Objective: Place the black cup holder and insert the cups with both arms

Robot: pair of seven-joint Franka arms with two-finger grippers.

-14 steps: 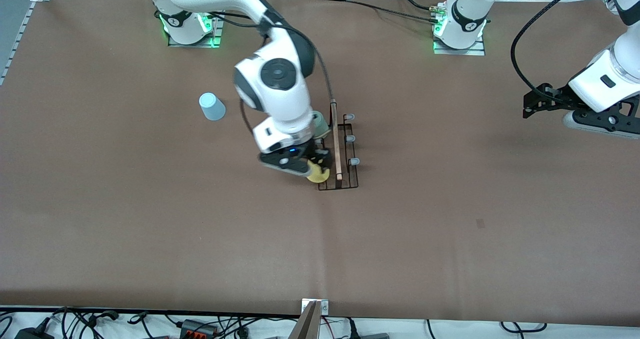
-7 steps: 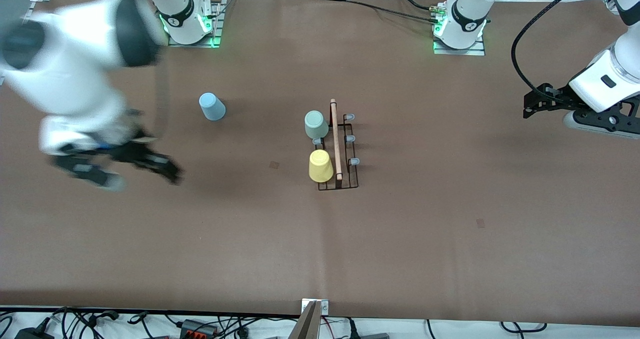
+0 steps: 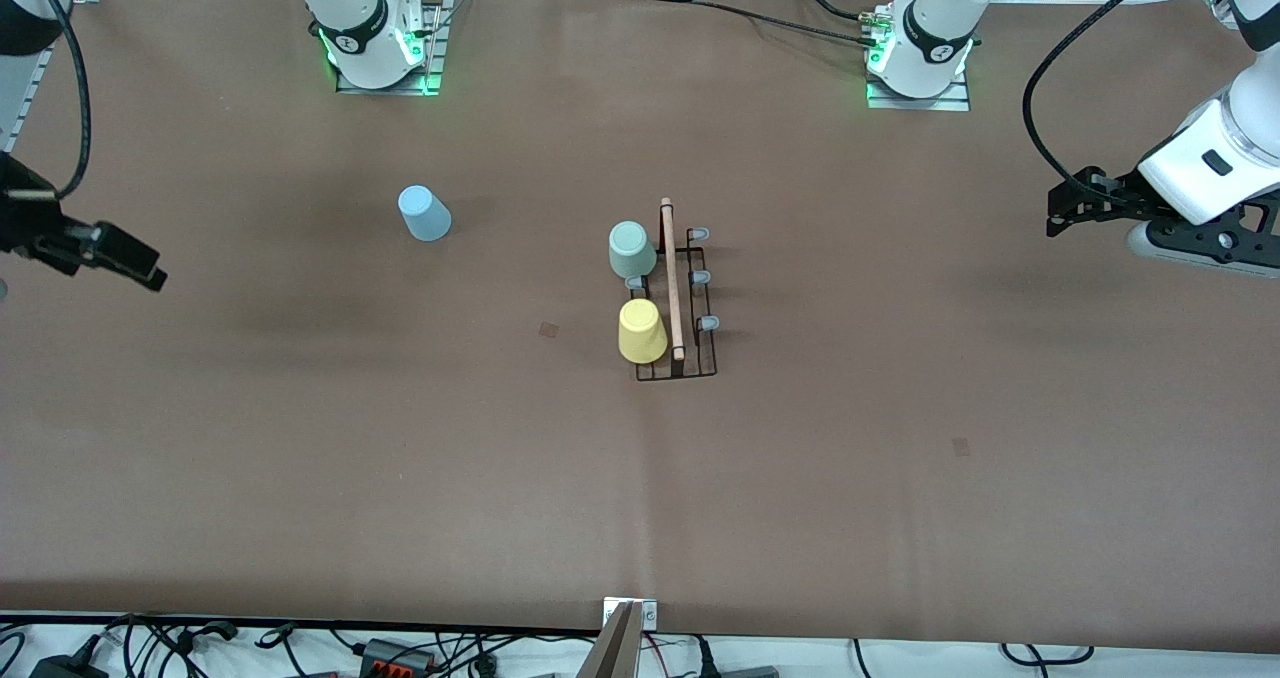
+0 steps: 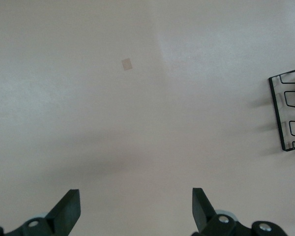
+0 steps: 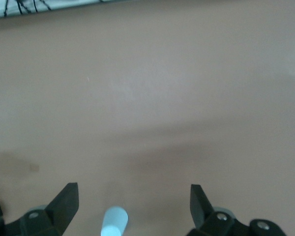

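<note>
From the front view, the black cup holder (image 3: 677,303) stands at mid-table with the sage green cup (image 3: 632,249) and the yellow cup (image 3: 641,331) already seated upside down on prongs along the side facing the right arm's end; the light blue cup (image 3: 424,213) sits alone on the brown table (image 3: 300,458), at about ten o'clock from the holder, toward the right arm's end. By my reading, two cups are in and the blue one is the step in hand; the next move calls for an arm to reach the blue cup, grasp it and carry it onto a free prong. The right gripper (image 3: 105,253) hangs at the table's edge at nine o'clock, the left gripper (image 3: 1075,208) waits at three o'clock, both well apart from everything. In the left wrist view, the left gripper (image 4: 132,209) has its fingers spread wide on nothing, the holder's wire base (image 4: 287,110) showing at the frame's edge. In the right wrist view, the right gripper (image 5: 132,204) is likewise spread wide and empty, with the blue cup (image 5: 113,222) showing below, between the fingers, untouched.
</note>
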